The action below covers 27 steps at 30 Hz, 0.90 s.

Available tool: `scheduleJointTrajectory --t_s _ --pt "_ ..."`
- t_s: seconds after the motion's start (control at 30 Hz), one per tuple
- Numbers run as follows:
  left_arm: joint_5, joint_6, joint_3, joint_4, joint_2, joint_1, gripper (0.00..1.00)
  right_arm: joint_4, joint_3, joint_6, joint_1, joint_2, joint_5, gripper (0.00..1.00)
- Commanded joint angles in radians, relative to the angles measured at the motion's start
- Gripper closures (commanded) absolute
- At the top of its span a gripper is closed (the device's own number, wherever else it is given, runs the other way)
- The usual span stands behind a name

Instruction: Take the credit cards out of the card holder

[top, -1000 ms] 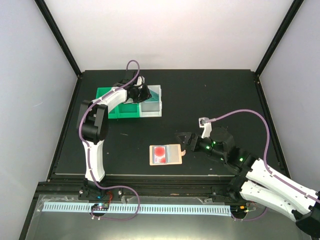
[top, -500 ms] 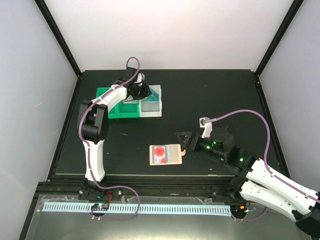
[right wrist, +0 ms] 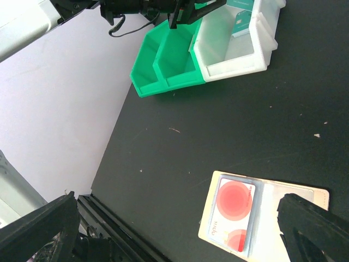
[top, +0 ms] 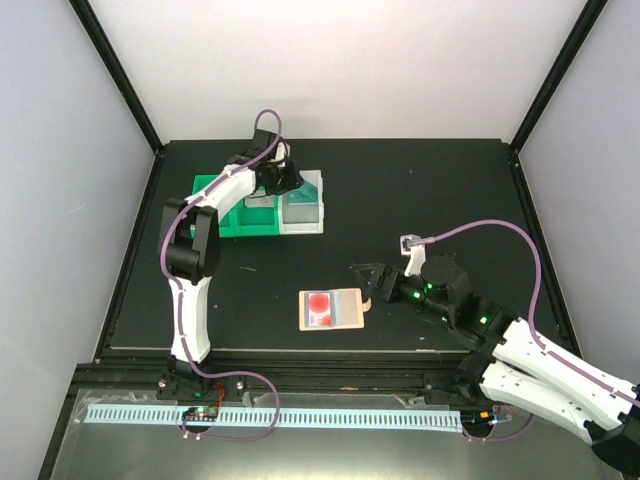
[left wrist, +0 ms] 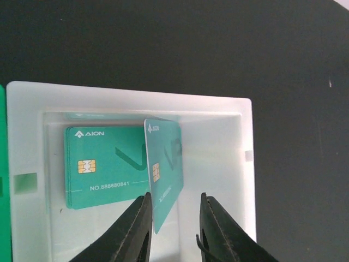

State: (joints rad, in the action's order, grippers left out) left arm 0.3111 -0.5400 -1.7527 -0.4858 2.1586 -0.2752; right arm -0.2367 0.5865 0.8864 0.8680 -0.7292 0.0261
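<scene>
My left gripper spread, tilted teal card between its jaws in white bin, frame centre | flat teal card left of it | my right gripper spread, right of wallet, lower centre; red card inside.

Far across the black surface from me sits a green bin with two compartments. A white bin touches its right side. Pale specks dot the surface. A white perforated strip runs along the near edge.
</scene>
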Motion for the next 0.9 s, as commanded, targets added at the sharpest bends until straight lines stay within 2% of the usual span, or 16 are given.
scheduleJointTrajectory --t_s 0.0,0.27,0.63,0.8,0.87 --pt "-0.032 0.03 -0.06 -0.042 0.021 -0.002 0.72 -0.007 -0.01 0.008 0.002 0.015 -0.028 0.0" --pt "-0.034 0.046 -0.087 -0.064 0.017 -0.002 0.65 -0.013 -0.011 0.014 0.002 0.023 -0.026 0.0" --pt "-0.011 0.069 -0.129 -0.137 -0.05 0.001 0.48 -0.015 -0.02 0.025 0.002 0.032 -0.008 0.0" --pt "0.02 0.087 -0.122 -0.184 -0.122 0.001 0.36 -0.023 -0.019 0.022 0.002 0.025 -0.001 0.0" --pt "0.027 0.097 -0.111 -0.201 -0.16 0.0 0.21 -0.032 -0.016 0.021 0.002 0.02 -0.007 0.0"
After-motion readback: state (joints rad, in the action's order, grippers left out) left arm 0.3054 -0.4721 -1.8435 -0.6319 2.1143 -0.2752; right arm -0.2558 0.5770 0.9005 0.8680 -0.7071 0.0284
